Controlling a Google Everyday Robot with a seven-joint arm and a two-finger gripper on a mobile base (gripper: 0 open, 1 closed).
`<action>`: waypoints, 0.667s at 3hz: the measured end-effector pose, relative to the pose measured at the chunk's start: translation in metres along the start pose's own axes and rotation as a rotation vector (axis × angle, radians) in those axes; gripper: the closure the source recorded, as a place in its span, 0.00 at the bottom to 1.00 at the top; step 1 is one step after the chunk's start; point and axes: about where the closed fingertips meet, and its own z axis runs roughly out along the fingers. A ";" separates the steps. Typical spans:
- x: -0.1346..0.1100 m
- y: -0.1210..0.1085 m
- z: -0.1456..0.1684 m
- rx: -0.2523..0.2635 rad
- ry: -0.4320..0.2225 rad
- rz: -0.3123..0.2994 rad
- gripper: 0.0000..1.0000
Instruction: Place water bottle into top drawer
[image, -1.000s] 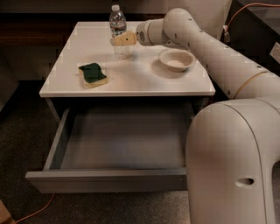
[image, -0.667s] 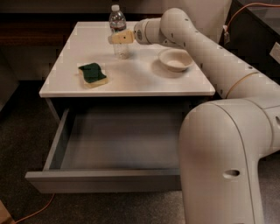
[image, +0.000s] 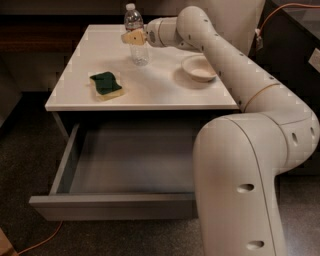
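The water bottle is clear with a white cap and stands upright at the back of the white table top. My gripper reaches in from the right at the height of the bottle's label. Its tan fingers are closing around the bottle's middle. The bottle's base looks to be at or just above the table surface. The top drawer is pulled wide open below the table. Its shallow grey interior holds nothing.
A green and yellow sponge lies on the left part of the table. A white bowl sits right of the bottle, under my forearm. My arm's large base link covers the drawer's right side. An orange cable lies on the floor.
The bottle and the gripper stay at nearly the same place on the table. My arm's lower links have shifted slightly in the foreground.
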 end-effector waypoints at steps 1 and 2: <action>-0.006 0.013 0.002 -0.033 -0.012 -0.013 0.56; -0.019 0.023 -0.017 -0.039 -0.049 -0.036 0.78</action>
